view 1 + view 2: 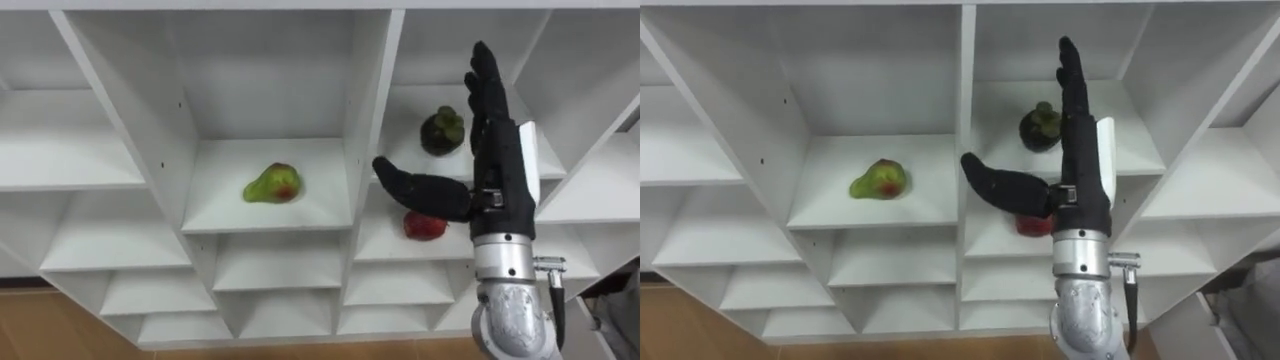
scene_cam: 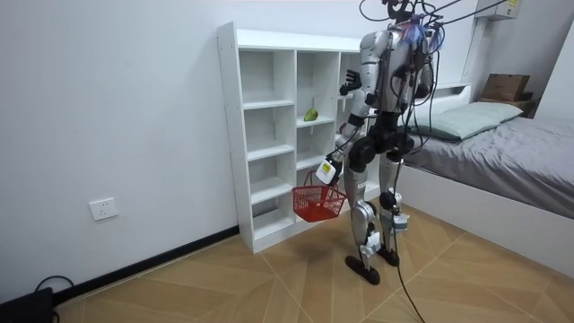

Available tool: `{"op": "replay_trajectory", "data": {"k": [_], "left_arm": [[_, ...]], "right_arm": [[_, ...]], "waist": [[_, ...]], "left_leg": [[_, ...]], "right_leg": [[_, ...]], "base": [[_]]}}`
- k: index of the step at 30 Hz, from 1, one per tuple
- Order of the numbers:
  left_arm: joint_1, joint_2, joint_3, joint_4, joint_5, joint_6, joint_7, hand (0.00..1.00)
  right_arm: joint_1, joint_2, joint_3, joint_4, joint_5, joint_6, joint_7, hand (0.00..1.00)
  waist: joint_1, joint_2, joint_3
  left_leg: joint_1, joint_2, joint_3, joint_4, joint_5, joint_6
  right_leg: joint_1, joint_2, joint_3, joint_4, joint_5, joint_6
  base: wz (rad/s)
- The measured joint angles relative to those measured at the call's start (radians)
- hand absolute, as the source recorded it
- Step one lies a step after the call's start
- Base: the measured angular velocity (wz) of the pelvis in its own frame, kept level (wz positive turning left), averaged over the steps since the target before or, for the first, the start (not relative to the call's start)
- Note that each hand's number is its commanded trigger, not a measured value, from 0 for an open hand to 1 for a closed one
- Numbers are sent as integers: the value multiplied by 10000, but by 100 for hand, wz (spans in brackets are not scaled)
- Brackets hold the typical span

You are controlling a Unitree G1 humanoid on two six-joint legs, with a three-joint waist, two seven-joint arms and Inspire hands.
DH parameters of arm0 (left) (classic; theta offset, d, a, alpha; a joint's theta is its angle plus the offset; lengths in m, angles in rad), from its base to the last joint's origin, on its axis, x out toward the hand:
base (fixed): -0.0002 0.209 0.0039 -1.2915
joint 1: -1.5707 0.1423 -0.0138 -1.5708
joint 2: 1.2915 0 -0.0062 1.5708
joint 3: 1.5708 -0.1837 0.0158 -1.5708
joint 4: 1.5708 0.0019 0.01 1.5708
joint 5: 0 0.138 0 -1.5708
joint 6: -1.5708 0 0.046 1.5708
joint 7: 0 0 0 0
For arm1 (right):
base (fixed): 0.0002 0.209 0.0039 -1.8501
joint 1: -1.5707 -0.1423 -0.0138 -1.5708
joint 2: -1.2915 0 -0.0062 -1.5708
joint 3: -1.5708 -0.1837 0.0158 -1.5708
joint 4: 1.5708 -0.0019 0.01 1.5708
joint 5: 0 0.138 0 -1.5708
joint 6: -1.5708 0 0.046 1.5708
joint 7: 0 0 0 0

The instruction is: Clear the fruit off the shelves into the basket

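Standing right up against the white closet (image 1: 366, 120), bed (image 2: 502, 144) behind me, on the room view's right.

My right hand (image 1: 497, 150) is up in front of the right-hand column of shelves. The fingers are straight and pointing up, the thumb is stuck out to my left, and there's nothing in the hand.

The fruits are all sitting on the shelves:
- The green fruit (image 1: 272, 184), with a red patch on it, is in the middle compartment, lying on the shelf by itself and well apart from my hand.
- The dark fruit (image 1: 442, 131) is in the compartment to the right of that, toward the back, and shows just left of my fingers.
- The red fruit (image 1: 424, 226) is one shelf lower in that same column, and my thumb and wrist partly cover it. Can't tell if the hand touches it or just hangs in front.

Down low by my thigh, my left hand (image 2: 328, 169) is closed round the handle of the red basket (image 2: 316, 205), which hangs beside the lower shelves. From that far off I can't see into it.
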Motion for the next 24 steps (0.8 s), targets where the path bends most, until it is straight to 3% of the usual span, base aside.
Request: {"op": "replay_trajectory", "data": {"k": [11,16,24], "left_arm": [[40,-22,22,18,17,41,35,100],[113,-60,394,18,16,51,90,100],[68,-51,383,171,14,53,174,100]], "right_arm": [[-16,161,-196,888,133,155,376,0],[-17,198,-248,881,60,156,309,0],[-53,145,-422,671,89,160,-401,0]], "waist": [[-9,99,8],[-7,153,-10],[-1,96,-43]], "left_leg": [[-47,-6,-40,-4,0,1],[-61,-8,-80,-3,0,1],[-22,-15,-116,6,0,1]], "right_leg": [[0,4,-7,25,0,1],[-2,1,-37,26,0,1],[12,-15,-91,26,-1,1]], "base": [[0],[0],[1]]}}
